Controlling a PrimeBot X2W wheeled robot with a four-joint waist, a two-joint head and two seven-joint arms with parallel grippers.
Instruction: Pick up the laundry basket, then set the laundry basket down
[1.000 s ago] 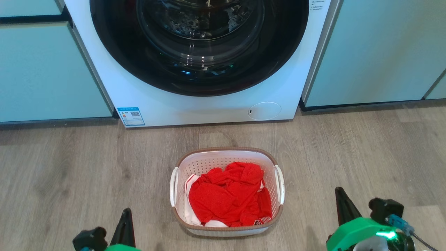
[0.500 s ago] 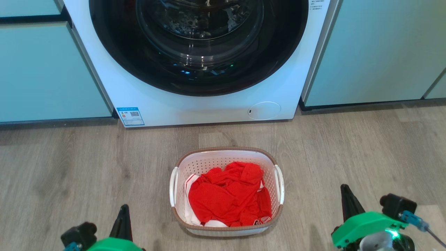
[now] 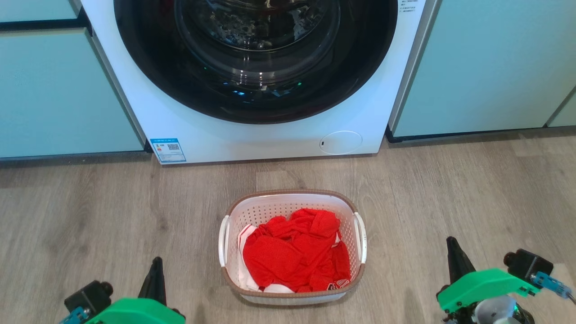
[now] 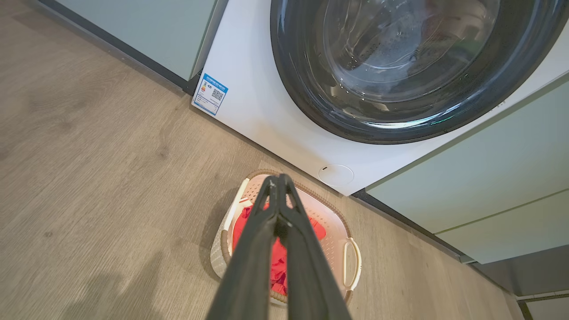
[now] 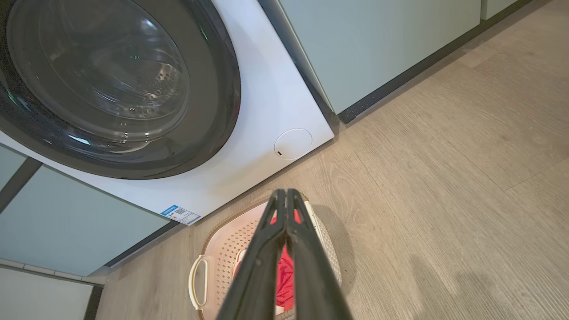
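Basket: the laundry basket (image 3: 288,203) is sitting on the wood floor (image 3: 90,216) in the lower middle of the head view, its brown rim facing up and level.
Contents: a red cloth (image 3: 292,252) is lying crumpled inside, keeping below the rim, with a bit of white showing under it.
Handles: the two white side handles (image 3: 222,240) are standing out at the left and right edges of the basket, nothing touching them.
Far edge: a strip of bare floor is running between the basket's upper rim and the bottom edge of the washer (image 3: 279,135).
Washer: its dark round door (image 3: 256,45) is filling the top middle; pale green cabinets (image 3: 486,67) are flanking it on both sides.
Left claw: the left gripper (image 3: 156,265) is hanging at the lower left, well apart from the basket; in its wrist view the fingers are pressing together, gripping nothing.
Right claw: the right gripper (image 3: 453,252) is hanging at the lower right, also well apart; its fingers are likewise closing flat on each other, empty.
Open room: bare floor is lying between each claw and the nearest handle, and wide to both outer edges.
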